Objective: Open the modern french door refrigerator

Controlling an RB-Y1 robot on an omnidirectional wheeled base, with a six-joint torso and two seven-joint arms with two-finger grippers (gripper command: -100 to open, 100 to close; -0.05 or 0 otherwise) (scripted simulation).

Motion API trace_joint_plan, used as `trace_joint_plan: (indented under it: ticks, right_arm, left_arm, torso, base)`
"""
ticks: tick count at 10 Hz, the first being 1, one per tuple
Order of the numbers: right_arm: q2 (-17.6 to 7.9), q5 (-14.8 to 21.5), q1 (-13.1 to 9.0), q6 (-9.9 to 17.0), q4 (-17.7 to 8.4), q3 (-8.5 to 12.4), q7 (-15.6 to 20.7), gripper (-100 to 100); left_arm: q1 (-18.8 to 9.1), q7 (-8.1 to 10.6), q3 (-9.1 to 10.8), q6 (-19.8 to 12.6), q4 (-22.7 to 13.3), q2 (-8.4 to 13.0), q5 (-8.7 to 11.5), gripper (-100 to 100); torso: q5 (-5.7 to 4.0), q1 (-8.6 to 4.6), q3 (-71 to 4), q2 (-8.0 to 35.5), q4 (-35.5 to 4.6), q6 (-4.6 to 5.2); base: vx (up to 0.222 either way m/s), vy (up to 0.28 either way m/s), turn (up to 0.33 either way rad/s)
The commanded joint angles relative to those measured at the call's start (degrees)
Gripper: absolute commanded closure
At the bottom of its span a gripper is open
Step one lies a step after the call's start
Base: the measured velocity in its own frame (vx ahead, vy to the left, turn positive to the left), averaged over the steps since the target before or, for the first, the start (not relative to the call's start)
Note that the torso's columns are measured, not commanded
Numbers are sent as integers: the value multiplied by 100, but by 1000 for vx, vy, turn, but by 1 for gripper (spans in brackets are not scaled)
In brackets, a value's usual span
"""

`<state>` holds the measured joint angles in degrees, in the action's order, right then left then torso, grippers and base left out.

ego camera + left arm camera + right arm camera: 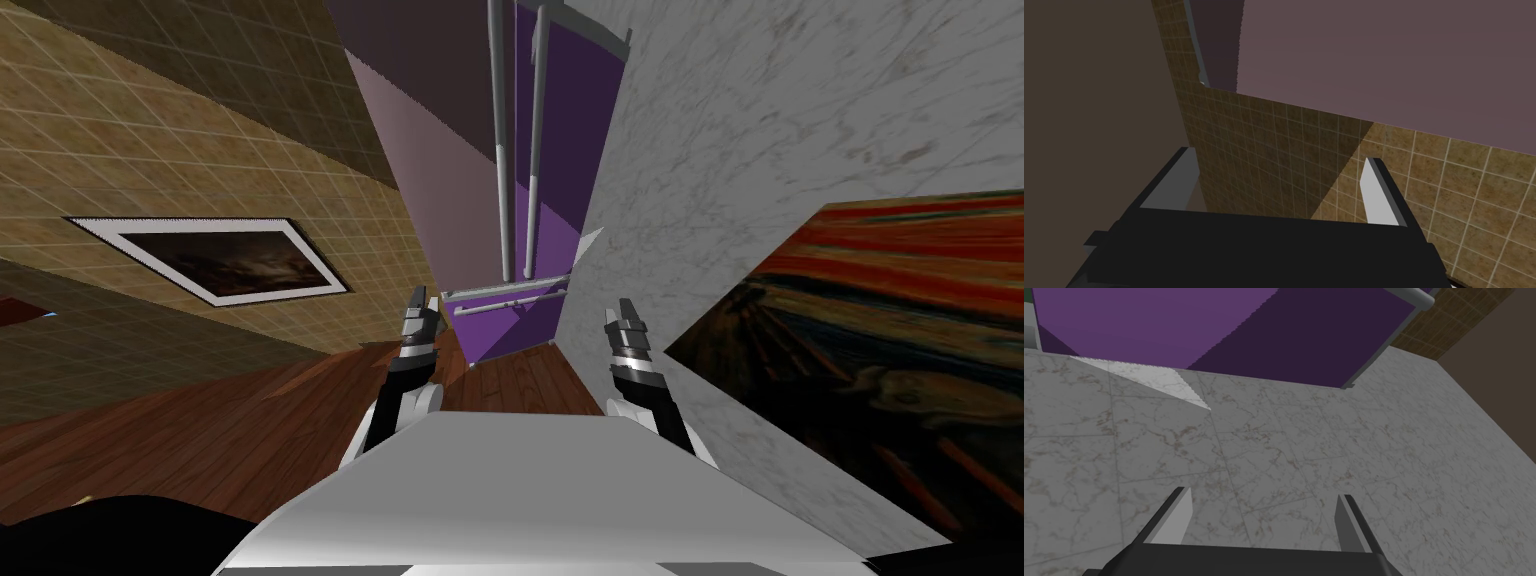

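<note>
The purple refrigerator (560, 200) stands at twelve o'clock with its doors closed. Its two long grey handles (501, 150) run side by side (short bars cross the drawer below). A tan tiled wall (200, 120) flanks it at ten o'clock and a grey marble wall (760, 120) at two, above a wood floor (250, 420). Both arms reach forward. The left gripper (424, 300) is at eleven and the right gripper (625, 306) at one, fingers spread wide, holding nothing, apart from the doors.

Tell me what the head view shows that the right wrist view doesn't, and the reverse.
Head view adds the front of the purple fridge with both long door handles, the drawer bars below them, the left gripper, the wood floor and a framed picture. Right wrist view adds a close look at the right gripper, jaws open with nothing between them. Both show the fridge and the marble wall beside it.
</note>
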<state>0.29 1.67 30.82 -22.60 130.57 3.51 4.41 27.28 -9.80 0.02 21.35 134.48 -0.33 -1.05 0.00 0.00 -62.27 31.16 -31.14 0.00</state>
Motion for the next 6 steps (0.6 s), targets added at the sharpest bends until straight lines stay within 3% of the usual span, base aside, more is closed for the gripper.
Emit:
trace_joint_plan:
  ticks: [1,2,3,6]
  right_arm:
    - [0,0,0,0,0,0,0,0]
    - [0,0,0,0,0,0,0,0]
    - [0,0,1,0,-2,0,0,0]
    - [1,0,2,1,-3,0,0,0]
  left_arm:
    - [0,0,0,0,0,0,0,0]
    - [-13,19,11,100,-138,249,15,-100]
    - [-21,32,19,167,-227,356,24,-100]
    - [-53,84,50,449,-594,607,65,-100]
  torso:
    - [0,0,-846,423,-423,0]
    - [0,0,-1692,846,-846,0]
    - [0,-4,-2090,1033,-1033,0]
    - [-1,-2,-2239,1096,-1108,0]
  base:
    - [0,0,0]
    - [28,-18,3]
    - [48,-26,6]
    - [85,-36,6]
